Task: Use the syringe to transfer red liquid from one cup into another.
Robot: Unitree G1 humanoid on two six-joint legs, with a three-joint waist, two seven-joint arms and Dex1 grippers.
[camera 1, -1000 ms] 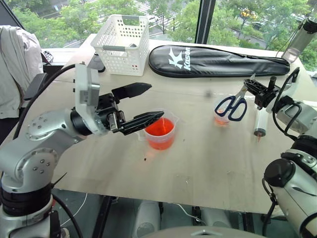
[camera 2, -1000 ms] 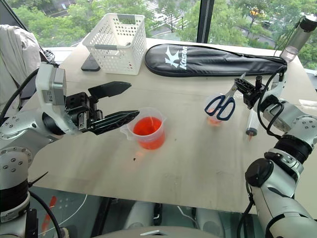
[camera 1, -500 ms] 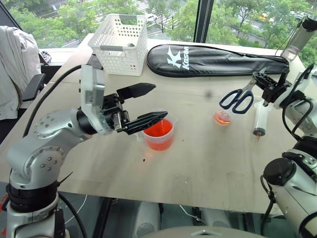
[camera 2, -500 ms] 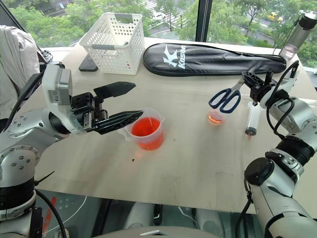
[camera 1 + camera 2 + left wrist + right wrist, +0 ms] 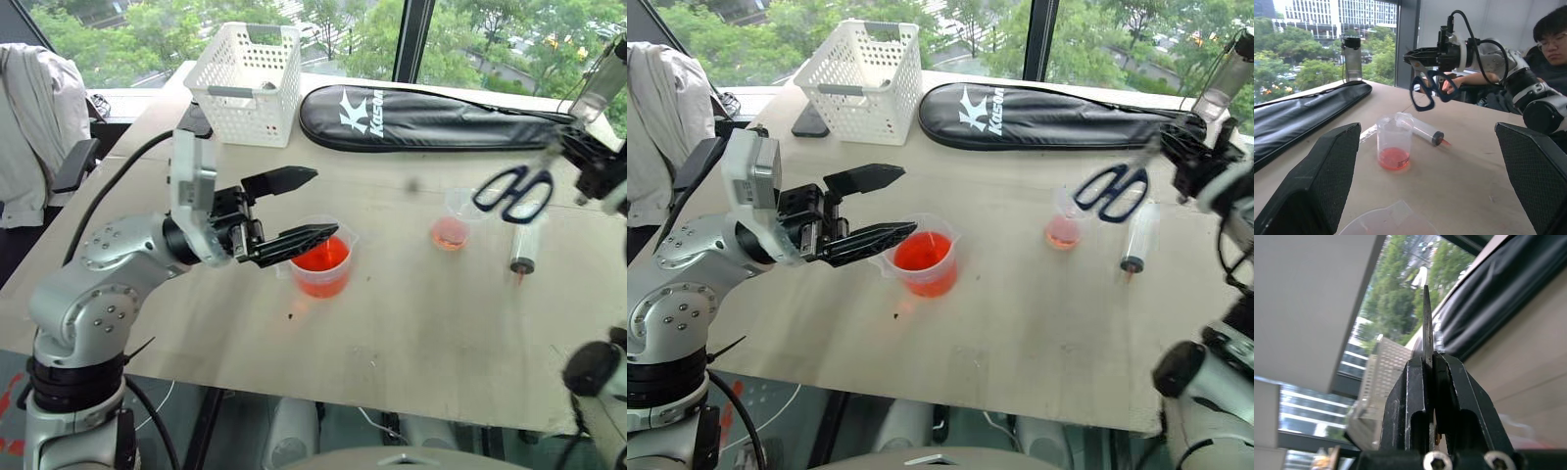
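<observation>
cups 2: beaker (image 5: 321,262), small cup (image 5: 452,223) | syringe (image 5: 524,245) 1 | scissors (image 5: 513,190) 1 | basket (image 5: 245,70) 1 | black case (image 5: 431,113) 1

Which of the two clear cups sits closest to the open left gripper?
The beaker, the wider one with a spout, holding more red liquid. The left gripper hovers right at it; the small cup stands apart, beside the syringe.

Silver-grey jointed arms, black cables, black textured fingers (image 5: 1317,186), white camera block on left wrist (image 5: 194,181), screw heads.
</observation>
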